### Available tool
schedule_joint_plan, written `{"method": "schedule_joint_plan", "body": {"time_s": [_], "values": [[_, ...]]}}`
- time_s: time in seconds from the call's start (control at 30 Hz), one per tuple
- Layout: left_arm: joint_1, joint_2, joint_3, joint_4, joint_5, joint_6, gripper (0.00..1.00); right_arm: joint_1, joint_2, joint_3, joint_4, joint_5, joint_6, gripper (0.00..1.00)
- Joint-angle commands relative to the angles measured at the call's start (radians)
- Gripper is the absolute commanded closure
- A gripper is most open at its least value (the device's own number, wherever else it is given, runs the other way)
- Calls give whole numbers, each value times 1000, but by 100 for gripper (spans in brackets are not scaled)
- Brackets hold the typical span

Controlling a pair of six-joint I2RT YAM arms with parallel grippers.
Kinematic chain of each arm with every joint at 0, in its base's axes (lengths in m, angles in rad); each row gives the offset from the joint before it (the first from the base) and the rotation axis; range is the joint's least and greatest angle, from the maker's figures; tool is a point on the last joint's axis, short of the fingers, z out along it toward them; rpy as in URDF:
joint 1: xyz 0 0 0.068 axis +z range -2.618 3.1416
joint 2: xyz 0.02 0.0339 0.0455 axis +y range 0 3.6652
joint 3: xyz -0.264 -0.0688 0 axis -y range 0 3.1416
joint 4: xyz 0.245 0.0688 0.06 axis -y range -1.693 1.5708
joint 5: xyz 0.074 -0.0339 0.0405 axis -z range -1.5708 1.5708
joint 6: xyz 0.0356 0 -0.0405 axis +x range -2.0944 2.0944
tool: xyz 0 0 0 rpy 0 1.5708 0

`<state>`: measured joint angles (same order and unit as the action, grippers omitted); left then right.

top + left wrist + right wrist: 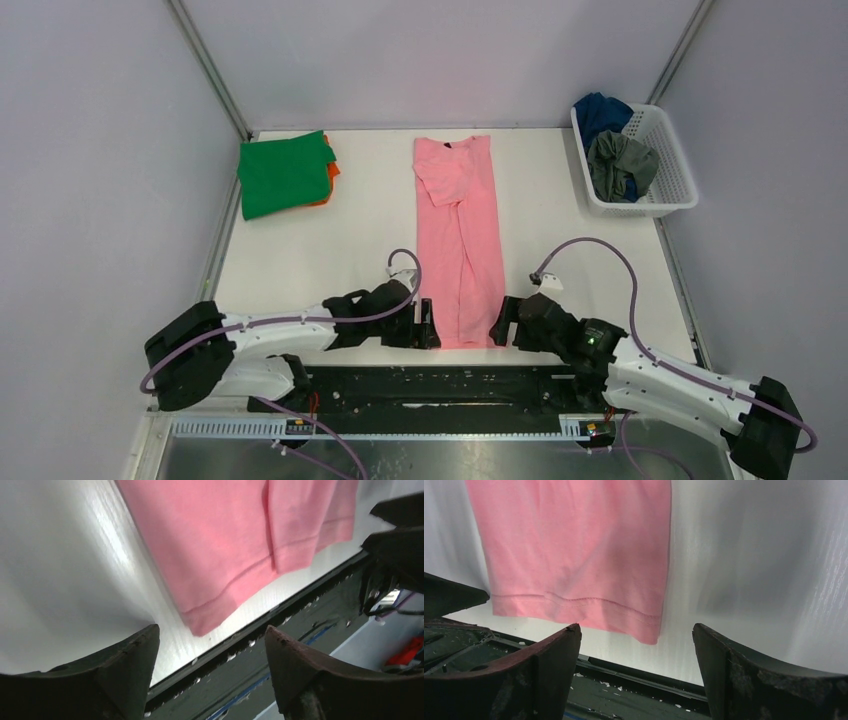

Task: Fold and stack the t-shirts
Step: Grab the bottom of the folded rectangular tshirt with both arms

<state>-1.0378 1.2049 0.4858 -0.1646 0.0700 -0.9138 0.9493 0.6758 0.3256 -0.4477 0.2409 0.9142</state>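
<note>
1. Five shirts appear together only in the top view. The pink shirt point(458, 240) lies flat and lengthwise on the middle of the worktop point(350, 250), with its collar far, its hem at the near edge and one sleeve folded onto its chest.
2. That view alone shows the green shirt point(283, 175) folded at the far left, lying on the orange shirt point(333, 172). The blue shirt point(600, 112) and grey shirt point(622, 165) sit crumpled in the basket point(680, 180) at the far right.
3. From above, the left fingers point(428, 325) sit just beside the hem's left corner and the right fingers point(505, 320) just beside its right corner.
4. The left wrist view shows the left fingers point(125, 670) spread and holding nothing. The hem corner lies on the worktop just ahead of the gap, above a dark rail point(280, 645).
5. The right wrist view shows the right fingers point(744, 675) spread and holding nothing, with the hem's stitching plain.
6. At the pink collar is a dark tag point(447, 143), too small to read.
</note>
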Motion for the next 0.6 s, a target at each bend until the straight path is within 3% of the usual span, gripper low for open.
{"method": "schedule_joint_plan", "body": {"time_s": [0.0, 0.17, 0.23, 0.47, 0.5, 0.57], "values": [[-6, 76, -2, 76, -23, -29, 29, 5, 50, -16, 41, 4, 55, 15], [-6, 133, -5, 78, -65, -50, 48, 5, 129, -19, 58, 8, 66, 27], [-5, 156, 4, 77, -61, -51, 58, 5, 154, -19, 81, -16, 66, 37], [-29, 106, 5, 5, -40, -63, 100, 5, 179, -19, 65, -160, 71, 91], [-43, 82, 4, -20, -39, -67, 100, 4, 165, -27, 59, -186, 72, 97], [-79, 34, 3, -71, -37, -81, 100, 6, 113, -51, 52, -250, 79, 100]]}}
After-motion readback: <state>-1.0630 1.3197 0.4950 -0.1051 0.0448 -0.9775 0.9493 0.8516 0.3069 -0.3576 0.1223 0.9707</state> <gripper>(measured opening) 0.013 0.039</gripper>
